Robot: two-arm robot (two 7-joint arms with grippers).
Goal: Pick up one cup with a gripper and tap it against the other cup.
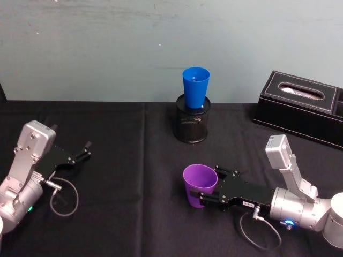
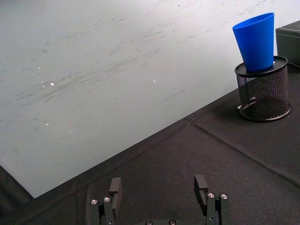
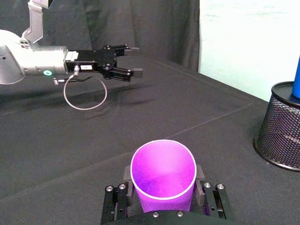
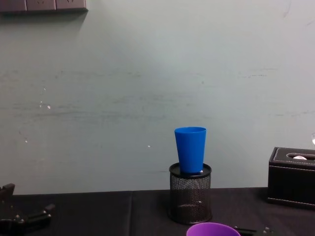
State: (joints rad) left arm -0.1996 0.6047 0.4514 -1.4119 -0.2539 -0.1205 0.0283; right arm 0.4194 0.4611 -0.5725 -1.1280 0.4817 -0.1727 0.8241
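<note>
The purple cup [image 1: 200, 184] is standing mouth-up on the black cloth [image 1: 128, 203], near the front of the table and right of centre. From the head view it is hard to tell whether its base is resting fully on the cloth or sitting slightly raised. The right gripper [image 1: 211, 186] is reaching in from the robot's right, and its two fingers are pressing against opposite sides of the cup's wall, pinching it below the rim. The right wrist view is looking at a slant into the cup's open mouth between those fingers [image 3: 125, 174].

Farther back, well apart from the purple cup, the blue cup [image 1: 195, 88] is sitting upright with its base resting on the flat top of the black mesh pen holder [image 1: 191, 126], close to the pale wall [image 1: 107, 48]. A black tissue box [image 1: 303, 104] is lying at the back right.

The left gripper [image 1: 84, 151] is idling low over the cloth on the robot's left, with its jaws spread and nothing between them.
</note>
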